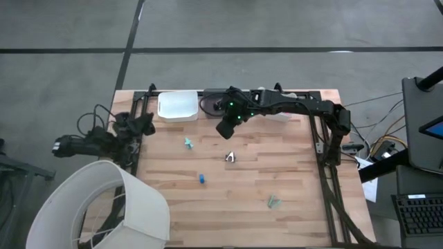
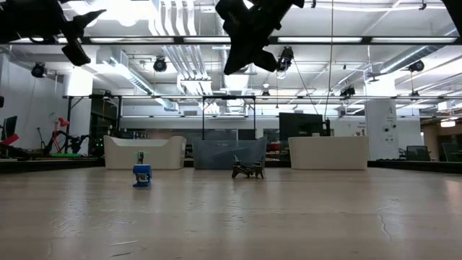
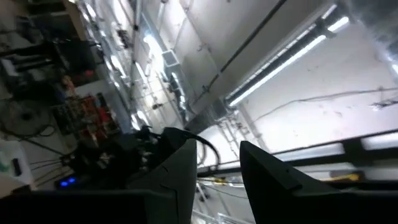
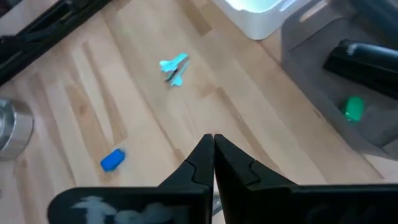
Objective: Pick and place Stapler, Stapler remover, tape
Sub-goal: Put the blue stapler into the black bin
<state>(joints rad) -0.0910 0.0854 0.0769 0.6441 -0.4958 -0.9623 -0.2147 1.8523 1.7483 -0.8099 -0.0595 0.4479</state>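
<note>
Beyond closed right gripper [image 4: 213, 149] fingers, blue stapler [image 4: 112, 160], well apart

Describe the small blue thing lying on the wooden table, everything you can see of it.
The small blue thing is a stubby bright blue block, plastic by its look, too small to show its parts. It lies alone on the bare wooden table, left of centre, nearer the front edge than the silvery claw-shaped piece. In the low view it stands with a teal clip behind it. Nothing touches it but the table.

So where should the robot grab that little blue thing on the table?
Probably from straight above, fingers closing across its narrow sides. The small blue thing stands alone on the bare wooden table, nothing beside it, so a top-down pinch has room.
</note>
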